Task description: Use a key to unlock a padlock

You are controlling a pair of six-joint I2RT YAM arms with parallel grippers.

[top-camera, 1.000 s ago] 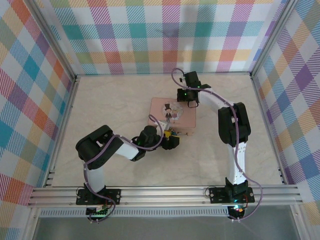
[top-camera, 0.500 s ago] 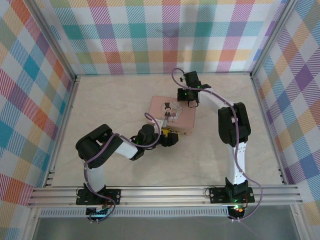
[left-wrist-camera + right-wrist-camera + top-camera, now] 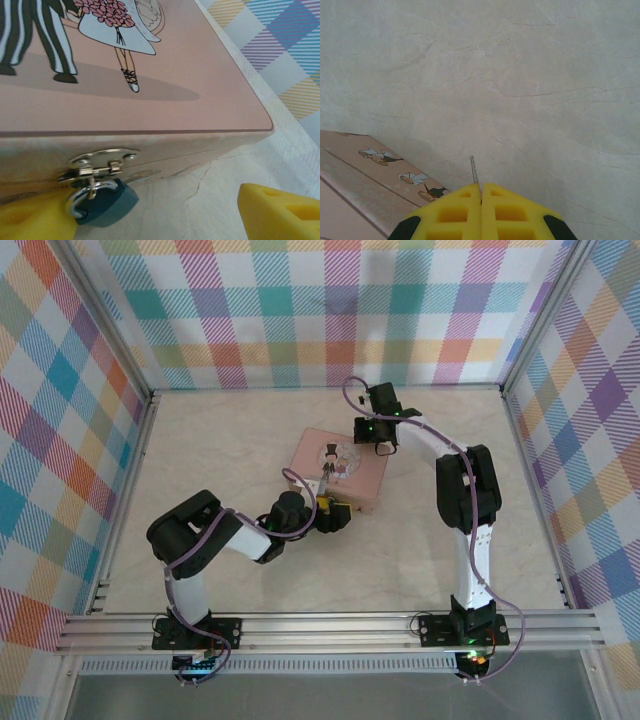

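A small padlock (image 3: pixel 102 206) with a teal-dark body and a silver shackle hangs from the hasp (image 3: pixel 97 164) on the front wall of the pink cartoon-couple tin (image 3: pixel 190 75). My left gripper (image 3: pixel 155 222) is open and low on the table. The padlock lies right against its left yellow finger (image 3: pixel 30 220), and the right finger (image 3: pixel 280 212) stands well apart. From above, the left gripper (image 3: pixel 335 515) sits at the tin's (image 3: pixel 340 468) near edge. My right gripper (image 3: pixel 481 192) is shut on the key (image 3: pixel 474 174). The thin blade pokes out above the table, beyond the tin's far corner (image 3: pixel 380 165).
Marbled tabletop (image 3: pixel 230 450) lies all round the tin. Plaid walls (image 3: pixel 300 310) and the aluminium frame (image 3: pixel 330 625) enclose the cell. The right gripper (image 3: pixel 382 445) hovers at the tin's far right corner.
The tin has turned and slid a little to the left. My left gripper has moved left with it and its jaws stand wider. The right arm has stayed still.
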